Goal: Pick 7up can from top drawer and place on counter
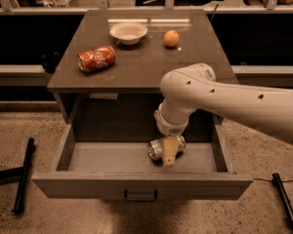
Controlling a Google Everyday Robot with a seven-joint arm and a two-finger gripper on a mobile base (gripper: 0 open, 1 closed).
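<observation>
The 7up can (159,148) lies on its side in the open top drawer (141,185), right of centre, its shiny end facing front left. My gripper (169,152) reaches down into the drawer from the white arm (224,101), and a pale finger (169,151) stands in front of the can's right part. The counter (141,57) is the glossy grey-brown top above the drawer.
On the counter lie a red-orange cola can (96,59) on its side at the left, a white bowl (128,32) at the back and an orange (171,38) to its right. Black stand legs (22,175) are on the floor at left and right.
</observation>
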